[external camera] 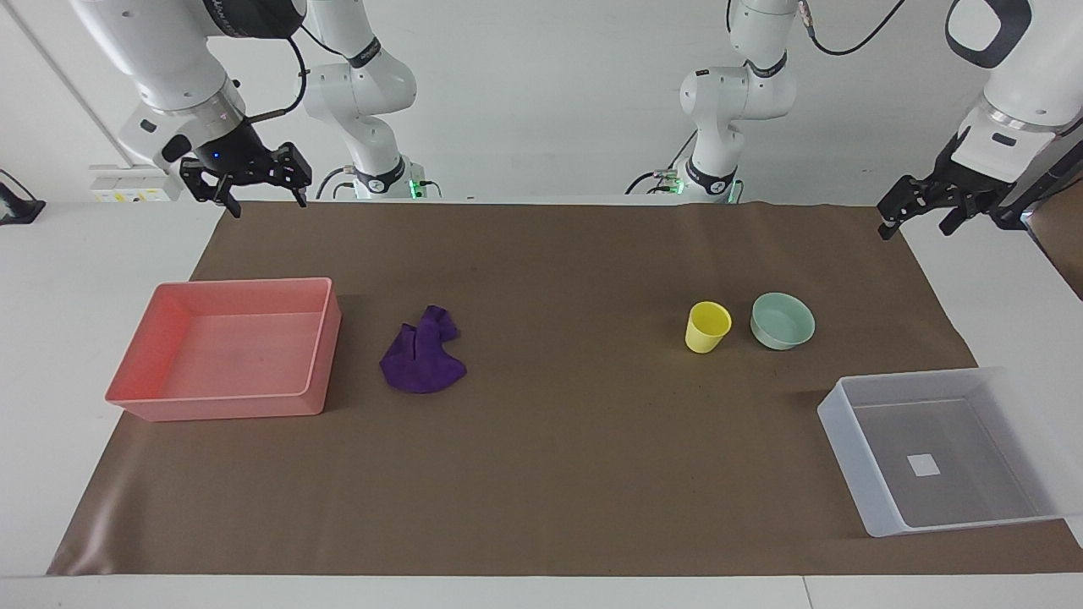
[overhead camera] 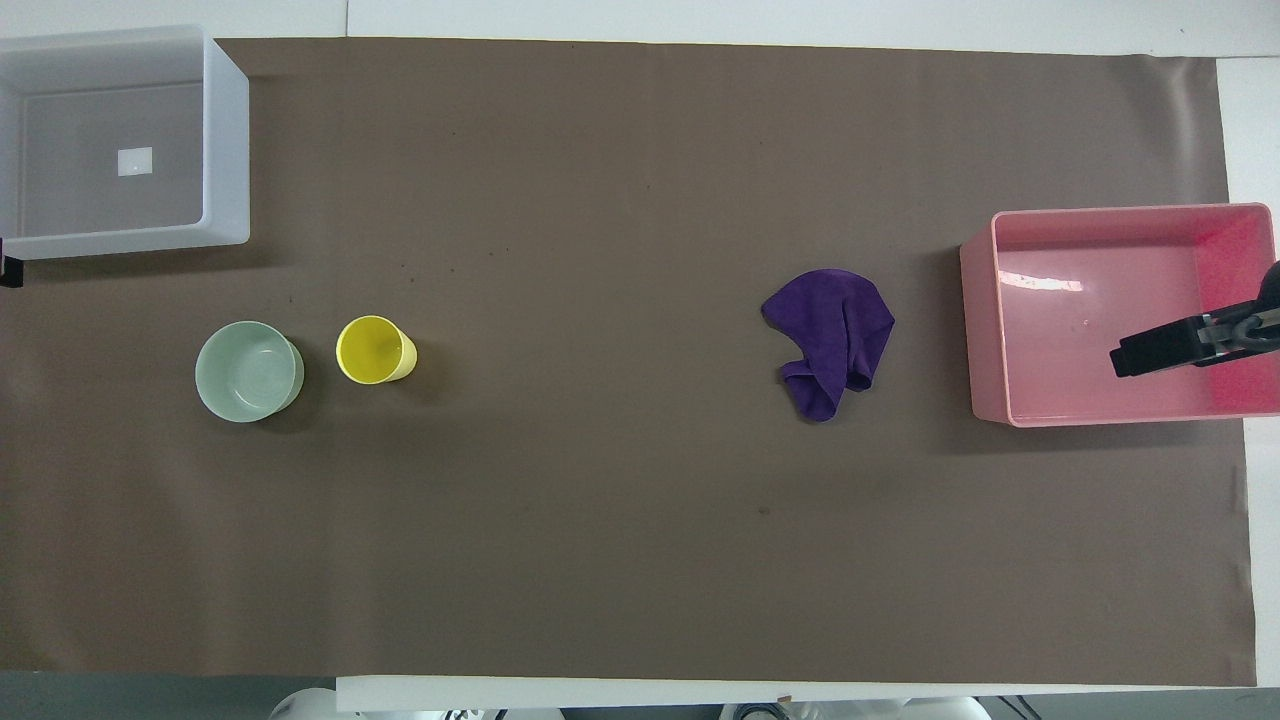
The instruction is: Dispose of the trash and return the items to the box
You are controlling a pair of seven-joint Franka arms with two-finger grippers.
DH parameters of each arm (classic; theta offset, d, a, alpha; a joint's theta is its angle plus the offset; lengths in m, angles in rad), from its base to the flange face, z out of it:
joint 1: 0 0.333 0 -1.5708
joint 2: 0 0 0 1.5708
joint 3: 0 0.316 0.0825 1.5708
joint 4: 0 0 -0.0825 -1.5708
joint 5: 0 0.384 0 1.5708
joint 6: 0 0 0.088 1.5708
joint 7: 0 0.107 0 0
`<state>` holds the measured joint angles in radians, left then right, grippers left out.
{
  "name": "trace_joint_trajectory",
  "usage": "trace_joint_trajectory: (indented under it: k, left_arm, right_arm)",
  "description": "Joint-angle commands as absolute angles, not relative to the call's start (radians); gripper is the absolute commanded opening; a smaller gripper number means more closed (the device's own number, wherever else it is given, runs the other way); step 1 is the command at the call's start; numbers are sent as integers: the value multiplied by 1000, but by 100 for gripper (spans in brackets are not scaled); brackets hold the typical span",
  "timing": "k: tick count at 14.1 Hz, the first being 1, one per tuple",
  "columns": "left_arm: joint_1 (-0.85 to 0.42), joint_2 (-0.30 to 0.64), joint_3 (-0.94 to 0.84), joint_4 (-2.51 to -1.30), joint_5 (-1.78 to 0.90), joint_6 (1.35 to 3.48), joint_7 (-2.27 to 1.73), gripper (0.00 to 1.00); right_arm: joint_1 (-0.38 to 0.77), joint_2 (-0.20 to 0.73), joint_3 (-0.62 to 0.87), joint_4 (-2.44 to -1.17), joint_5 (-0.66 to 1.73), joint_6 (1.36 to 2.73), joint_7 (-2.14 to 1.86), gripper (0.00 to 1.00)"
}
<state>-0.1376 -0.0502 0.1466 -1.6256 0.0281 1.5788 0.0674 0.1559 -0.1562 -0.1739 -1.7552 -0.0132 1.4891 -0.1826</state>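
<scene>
The right gripper hangs in the air with its fingers spread wide and holding nothing, raised about midway across the depth of the worktop at the right arm's end; in the overhead view its dark tip shows over the pink tray. The left gripper waits raised at the left arm's end of the worktop, over the edge of the brown mat, and its fingers stand wide apart. The purple rag lies crumpled on the mat just beside the pink tray, toward the middle of the worktop, apart from the tray's wall; it is a deep violet, soft cloth with uneven folds, one lobe of it reaching toward the robots and a broader rounded part lying farther from them. The yellow cup stands upright with its mouth open upward, its sides tapering to a narrower base. Just beside it, toward the left arm's end, sits the mint-green bowl, round, shallow and a little wider than the cup, with a small gap between the two. The translucent box rests at the left arm's end, farther from the robots than the cup and the bowl, its whitish walls see-through and a small white square sticker on its floor. The pink tray holds nothing inside.
</scene>
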Motion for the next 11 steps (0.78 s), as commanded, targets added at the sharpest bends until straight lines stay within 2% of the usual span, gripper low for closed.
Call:
trace_joint_trajectory:
  k: [1,3,6,7,11]
  left_arm:
    - [-141,-40,147,-1608,35,1563,80,100]
    - [-141,-63,146,-1675,35,1609,75,100]
    - [-144,-178,144,-2045,35,1901,-33,100]
    - [-144,-179,143,-2142,35,1978,-50,100]
    - [-135,-133,143,-2331,35,2172,-69,100]
  right_arm:
    - [163,-160,-186,-1759,5,1488,-183,100]
    - [163,-161,-186,-1759,5,1488,-183,100]
    - [164,-164,-186,-1772,6,1489,-180,100]
    - [169,-164,-186,-1782,6,1515,-181,99]
    - [247,-137,-181,-1834,6,1619,-179,99]
